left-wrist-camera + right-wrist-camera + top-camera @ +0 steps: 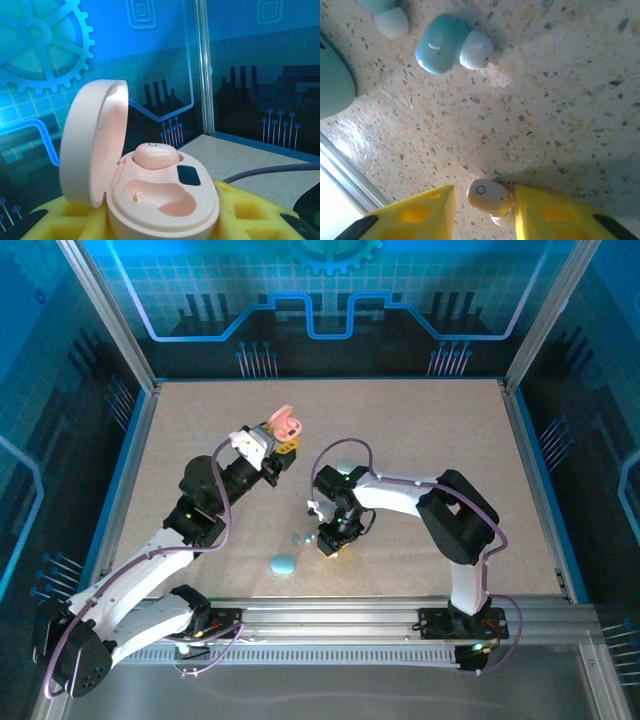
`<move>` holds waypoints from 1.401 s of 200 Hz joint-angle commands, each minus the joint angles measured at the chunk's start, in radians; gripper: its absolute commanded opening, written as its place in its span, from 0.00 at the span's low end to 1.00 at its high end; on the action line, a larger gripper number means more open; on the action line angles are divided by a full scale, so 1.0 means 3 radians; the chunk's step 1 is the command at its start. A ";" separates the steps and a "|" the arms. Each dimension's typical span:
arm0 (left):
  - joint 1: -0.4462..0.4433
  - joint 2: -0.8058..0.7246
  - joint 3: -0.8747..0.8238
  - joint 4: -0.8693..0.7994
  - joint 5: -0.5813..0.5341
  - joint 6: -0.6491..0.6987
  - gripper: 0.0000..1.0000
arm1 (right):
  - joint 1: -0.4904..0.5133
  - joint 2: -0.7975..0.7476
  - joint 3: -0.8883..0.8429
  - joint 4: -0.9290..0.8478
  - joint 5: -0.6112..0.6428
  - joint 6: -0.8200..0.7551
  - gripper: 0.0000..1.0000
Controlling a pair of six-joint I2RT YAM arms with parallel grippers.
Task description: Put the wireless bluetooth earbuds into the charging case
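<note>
Rear overhead of table [430,440]; close wrist views

Left arm [150,570] reaches toward 1 o'clock, left gripper [272,448] squeezing a pink case [287,423]. Right arm [400,490] bends toward 9 o'clock, right gripper [330,542] low, fingers [555,215] apart.

blue-tinted ambient light, bright glare patch on table [350,135]; soft shadows, sharp focus, slightly blurred edges
</note>
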 commanded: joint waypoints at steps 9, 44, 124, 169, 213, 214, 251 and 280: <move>0.0018 -0.0009 -0.0042 0.0064 0.0018 -0.0013 0.31 | 0.0064 -0.0049 -0.0076 -0.0096 -0.0087 -0.0044 0.35; 0.0020 0.0015 -0.0044 0.0093 0.0037 -0.0046 0.31 | 0.0079 0.0031 -0.0058 -0.0068 0.0023 0.0040 0.34; 0.0022 0.0056 -0.0016 0.0091 0.0037 -0.0056 0.31 | -0.0028 -0.0152 -0.0068 0.0011 0.0402 0.0333 0.22; 0.0018 0.0117 -0.0008 0.0135 0.0071 -0.0090 0.31 | -0.0400 -0.0446 -0.0370 0.0126 0.0656 0.0547 0.22; 0.0019 0.0135 -0.0008 0.0142 0.0070 -0.0102 0.32 | -0.0655 -0.0641 -0.0587 0.0231 0.1056 0.0786 0.23; 0.0018 0.0134 -0.0008 0.0143 0.0074 -0.0100 0.32 | -0.0655 -0.0642 -0.0588 0.0233 0.1054 0.0788 0.23; 0.0020 0.0147 -0.0008 0.0155 0.0078 -0.0099 0.32 | -0.0583 -0.0554 -0.0610 0.0265 0.0927 0.0731 0.27; 0.0020 0.0151 -0.0010 0.0155 0.0078 -0.0102 0.32 | -0.0493 -0.0589 -0.0626 0.0308 0.0771 0.0693 0.32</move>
